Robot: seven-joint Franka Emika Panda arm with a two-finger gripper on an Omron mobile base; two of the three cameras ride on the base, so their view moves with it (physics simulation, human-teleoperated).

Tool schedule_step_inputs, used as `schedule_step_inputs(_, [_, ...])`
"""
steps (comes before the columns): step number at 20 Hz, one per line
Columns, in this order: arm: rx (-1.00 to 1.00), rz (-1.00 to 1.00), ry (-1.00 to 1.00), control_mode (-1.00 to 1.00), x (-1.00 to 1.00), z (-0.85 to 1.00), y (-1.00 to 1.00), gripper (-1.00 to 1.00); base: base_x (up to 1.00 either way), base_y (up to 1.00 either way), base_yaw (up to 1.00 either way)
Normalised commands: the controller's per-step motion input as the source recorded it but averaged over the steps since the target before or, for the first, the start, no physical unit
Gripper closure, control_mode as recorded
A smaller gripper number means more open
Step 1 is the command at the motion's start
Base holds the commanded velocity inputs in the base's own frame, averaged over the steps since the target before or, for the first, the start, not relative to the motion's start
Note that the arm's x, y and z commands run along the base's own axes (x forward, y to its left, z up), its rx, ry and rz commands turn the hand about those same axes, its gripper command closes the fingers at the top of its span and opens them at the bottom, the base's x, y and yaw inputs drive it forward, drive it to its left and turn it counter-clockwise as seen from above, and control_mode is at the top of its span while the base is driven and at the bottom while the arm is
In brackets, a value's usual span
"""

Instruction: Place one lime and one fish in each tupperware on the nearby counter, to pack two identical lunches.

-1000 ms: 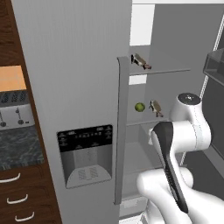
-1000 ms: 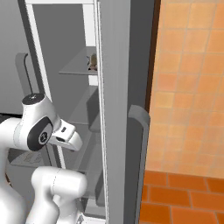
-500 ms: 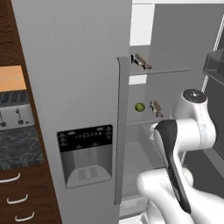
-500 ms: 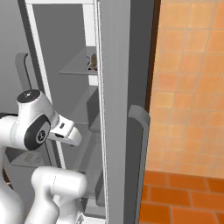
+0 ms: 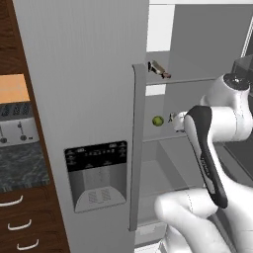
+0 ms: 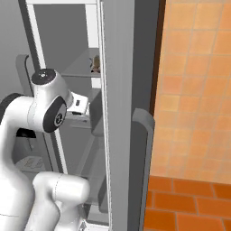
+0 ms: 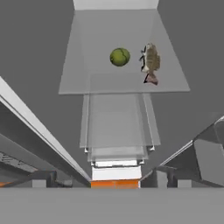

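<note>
Inside the open fridge, a yellow-green lime (image 7: 120, 57) and a grey-brown fish (image 7: 151, 61) lie side by side on a glass shelf (image 7: 87, 83). My gripper (image 7: 105, 180) is open and empty, well short of the shelf's front edge, facing both. From the left base, the lime (image 5: 157, 120) sits on the middle shelf, and my arm partly hides the fish (image 5: 171, 117) beside it. A second fish (image 5: 158, 69) lies on the shelf above, the same fish (image 6: 95, 64) that the right base view shows. A strip of dark counter (image 5: 20, 168) shows at the far left. The tupperware is out of view.
The fridge's grey left door (image 5: 89, 123), with its long handle (image 5: 136, 148) and dispenser panel (image 5: 96, 175), stands shut beside the opening. A silver toaster (image 5: 12, 129) sits on the counter above brown drawers (image 5: 24, 227). An orange tiled wall (image 6: 198, 90) is on the right.
My arm has lifted and the hand has risen toward the middle shelf. The lime and both fish have not moved. The gripper has stayed open.
</note>
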Motion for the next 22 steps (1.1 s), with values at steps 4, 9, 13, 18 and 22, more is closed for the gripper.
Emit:
schedule_step_inputs(4, [-0.11, 0.13, -0.09, -1.0, 0.83, 0.81, -0.08, -1.0, 0.0, 0.0, 0.0])
schedule_step_inputs(9, [-0.17, 0.06, -0.04, -1.0, 0.94, 0.77, 0.14, -1.0, 0.0, 0.0, 0.0])
schedule_step_inputs(13, [0.05, 0.06, 0.0, -1.0, 0.89, 0.42, -0.22, -1.0, 0.0, 0.0, 0.0])
schedule_step_inputs(18, [0.13, 0.03, -0.05, -1.0, 0.87, 0.09, 0.01, -1.0, 0.0, 0.0, 0.0])
schedule_step_inputs(22, [0.14, 0.13, -0.07, -1.0, 0.63, 0.04, 0.01, -1.0, 0.0, 0.0, 0.0])
